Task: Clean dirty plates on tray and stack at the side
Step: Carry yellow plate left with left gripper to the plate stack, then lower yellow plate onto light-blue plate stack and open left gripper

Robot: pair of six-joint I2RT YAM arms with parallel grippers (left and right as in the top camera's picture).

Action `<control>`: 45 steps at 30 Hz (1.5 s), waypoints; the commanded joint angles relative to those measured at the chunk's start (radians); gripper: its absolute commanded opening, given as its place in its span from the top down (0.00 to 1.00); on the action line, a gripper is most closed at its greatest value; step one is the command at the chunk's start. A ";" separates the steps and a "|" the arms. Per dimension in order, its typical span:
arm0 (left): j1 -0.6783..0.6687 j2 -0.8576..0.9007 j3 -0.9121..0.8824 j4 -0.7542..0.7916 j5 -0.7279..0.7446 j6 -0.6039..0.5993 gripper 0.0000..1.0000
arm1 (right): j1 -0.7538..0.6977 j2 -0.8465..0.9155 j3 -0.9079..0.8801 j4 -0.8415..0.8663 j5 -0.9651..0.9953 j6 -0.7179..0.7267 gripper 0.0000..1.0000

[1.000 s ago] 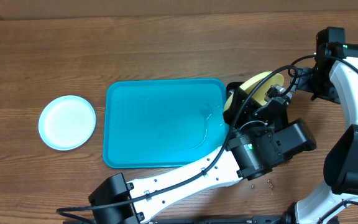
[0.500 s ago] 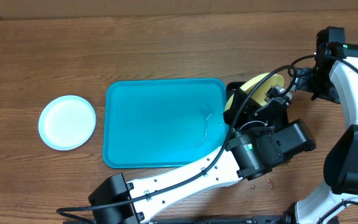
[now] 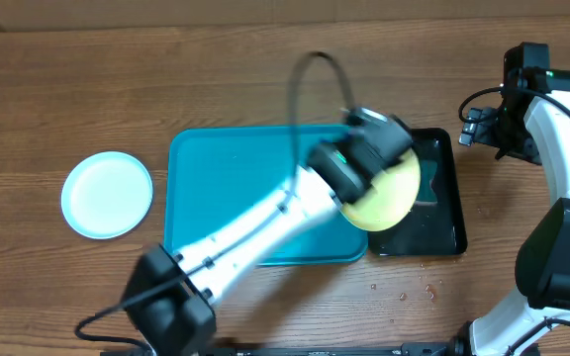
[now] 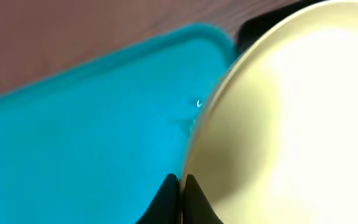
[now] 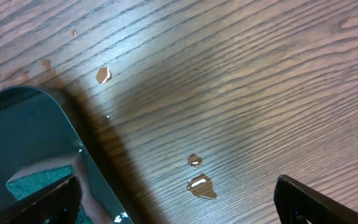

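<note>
Pinching the pale yellow plate [image 3: 389, 198] at its eleven o'clock rim with the left gripper [image 4: 180, 186]; likely handling light, stiff, wet-slick. Holding the right gripper [image 5: 179, 193] spread, empty.

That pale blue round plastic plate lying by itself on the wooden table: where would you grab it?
The pale blue plate lies flat, face up, so only its thin raised rim fits between two fingers. Pinch it from above, on the side facing the turquoise plastic tray.
</note>
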 commanded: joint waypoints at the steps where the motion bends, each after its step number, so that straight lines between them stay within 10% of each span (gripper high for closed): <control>1: 0.176 -0.004 0.023 -0.037 0.390 -0.044 0.96 | -0.005 -0.016 0.010 0.003 0.007 0.007 0.00; 29: 1.367 -0.004 -0.111 -0.287 0.327 -0.031 0.96 | -0.005 -0.016 0.010 0.003 0.007 0.007 0.00; 45: 1.472 -0.004 -0.226 -0.172 0.328 -0.031 0.96 | -0.005 -0.016 0.010 0.003 0.007 0.007 0.00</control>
